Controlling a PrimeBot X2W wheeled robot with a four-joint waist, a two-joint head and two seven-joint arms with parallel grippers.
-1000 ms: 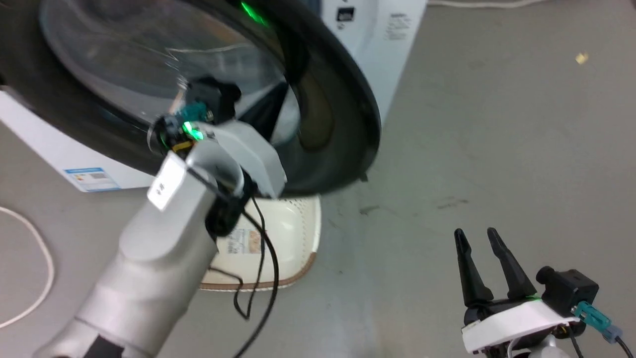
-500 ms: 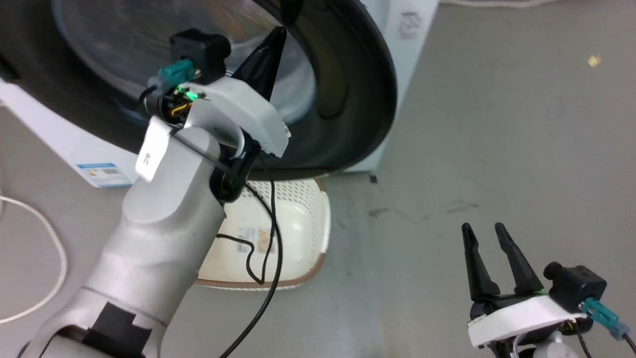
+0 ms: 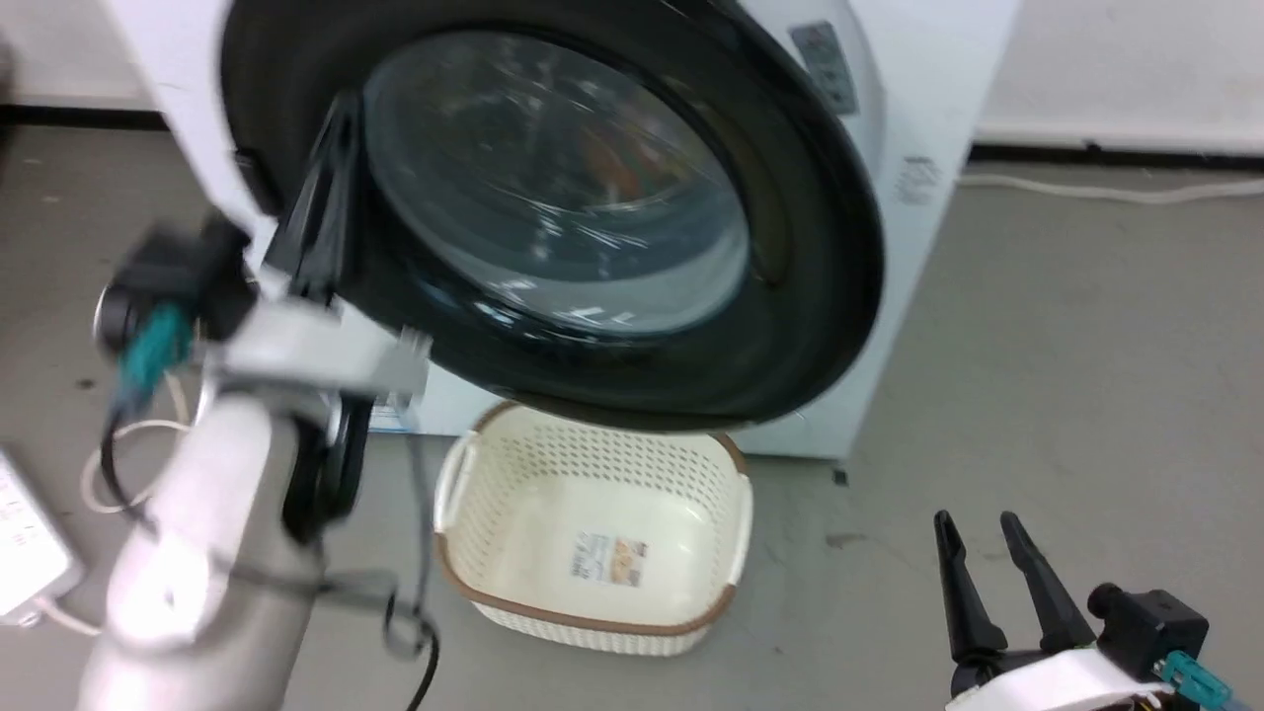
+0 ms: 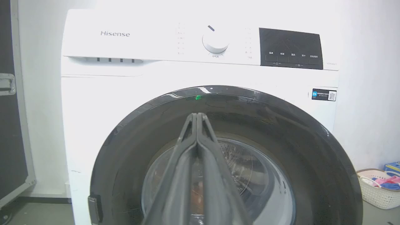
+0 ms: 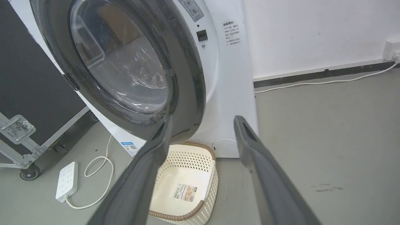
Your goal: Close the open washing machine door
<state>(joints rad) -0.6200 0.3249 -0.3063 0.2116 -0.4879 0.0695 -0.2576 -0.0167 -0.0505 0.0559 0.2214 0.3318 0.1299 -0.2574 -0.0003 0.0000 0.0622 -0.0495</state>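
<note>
The large round black-rimmed washing machine door with its bulging glass window is seen standing ajar from the white front-loading washing machine; it is not latched. The left gripper, fingers pressed together, is pointed at its upper rim. The right gripper is held low, fingers apart. The door is judged rigid and weighty, its glass slick; the rim is best pushed.

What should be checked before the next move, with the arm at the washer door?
1. The door sits flat against the washing machine: no, it stands ajar.
2. The door is latched: no.
3. The left fingers are shut, aimed at the door's rim: ok.
4. The right fingers are open, apart from the door: ok.
5. The basket stands on the floor under the door: ok.
</note>
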